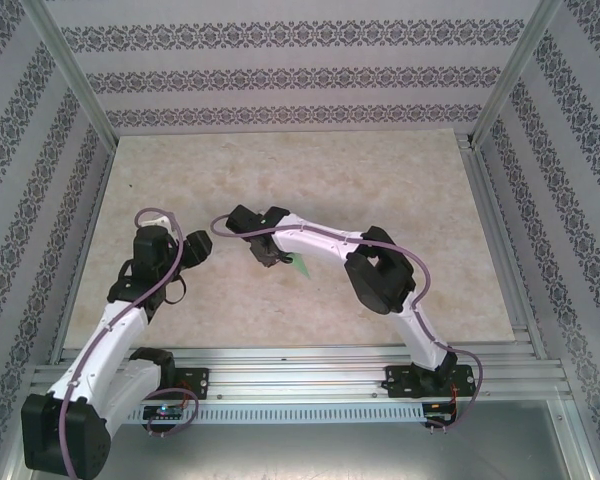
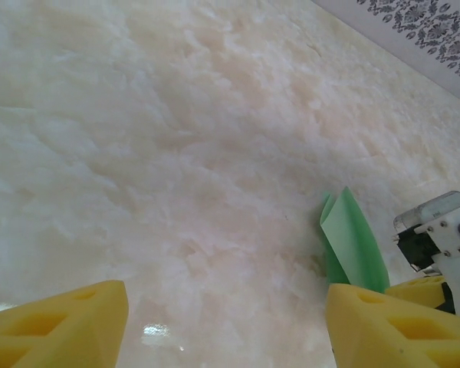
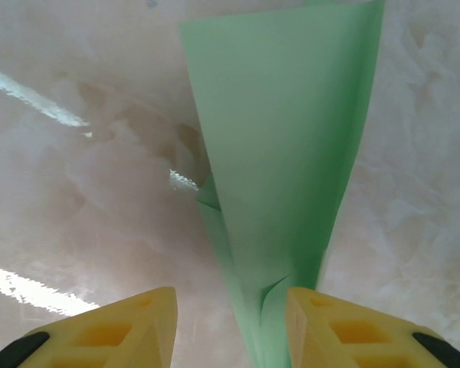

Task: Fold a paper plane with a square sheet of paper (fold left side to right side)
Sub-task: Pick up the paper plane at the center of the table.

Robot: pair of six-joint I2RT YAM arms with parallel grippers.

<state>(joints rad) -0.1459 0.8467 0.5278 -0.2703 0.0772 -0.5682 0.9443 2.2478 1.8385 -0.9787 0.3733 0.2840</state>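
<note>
We find no legible text, label, brand, number or sign in any of the three views. The dark bands on the wallpaper (image 1: 280,38) are floral ornament, not lettering.

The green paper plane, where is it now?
In the top view, the paper plane sits near the middle of the table, right beside the right gripper.
</note>
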